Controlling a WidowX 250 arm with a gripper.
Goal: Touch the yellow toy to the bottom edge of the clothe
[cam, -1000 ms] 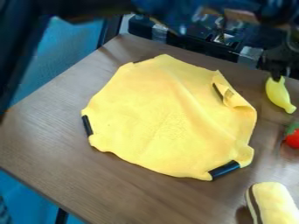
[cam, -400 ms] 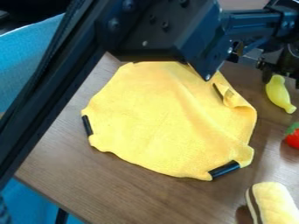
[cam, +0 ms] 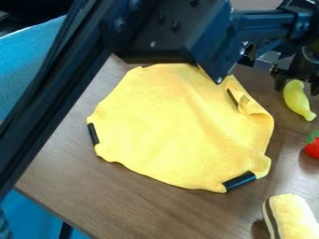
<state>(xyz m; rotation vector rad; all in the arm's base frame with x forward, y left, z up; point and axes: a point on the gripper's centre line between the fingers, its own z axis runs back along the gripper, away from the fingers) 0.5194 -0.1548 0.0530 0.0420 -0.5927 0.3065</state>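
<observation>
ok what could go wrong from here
The gripper stands open around only the top end of the yellow banana-shaped toy, so a grasp there might slip or let the toy swing.
The cloth has a loose fold at its upper right, on the side facing the toy; carried low, the toy could catch it and drag the cloth.
The red toy sits just below the banana-shaped one and might get knocked.

Here's the tbl, brown w/ wood grain. Yellow cloth spread mid-tbl, a bit rumpled, upper R edge folded over — black pc out at its L edge, 2nd black pc at lower R. Over on the R, yellow banana toy, then red toy w/ green top just below — and pale yellow roll, dark stripe, bottom R.
</observation>
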